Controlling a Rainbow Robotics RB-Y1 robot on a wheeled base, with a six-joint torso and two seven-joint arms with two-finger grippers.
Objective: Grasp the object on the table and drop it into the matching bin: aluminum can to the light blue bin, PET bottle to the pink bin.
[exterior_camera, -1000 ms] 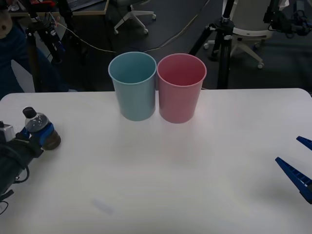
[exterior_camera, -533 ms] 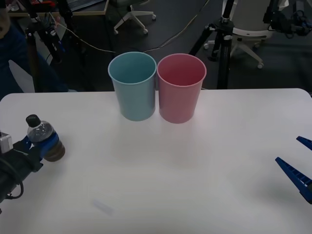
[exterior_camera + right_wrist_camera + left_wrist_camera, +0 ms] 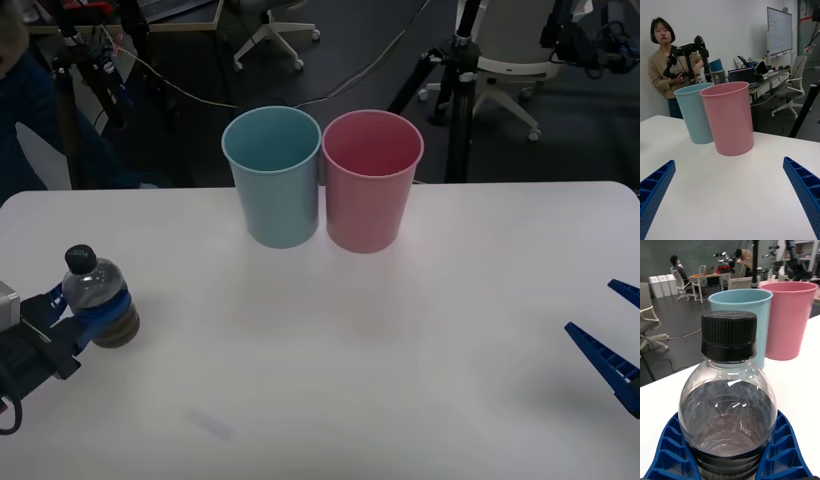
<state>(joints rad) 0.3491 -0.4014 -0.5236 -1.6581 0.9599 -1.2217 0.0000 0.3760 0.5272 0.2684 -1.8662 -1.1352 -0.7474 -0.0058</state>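
The PET bottle (image 3: 728, 397) is held between the left claw's (image 3: 730, 459) fingers.

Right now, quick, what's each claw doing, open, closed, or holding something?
Left claw: closed on the PET bottle, at the table's left edge.
Right claw: open, holding nothing, at the table's right edge.
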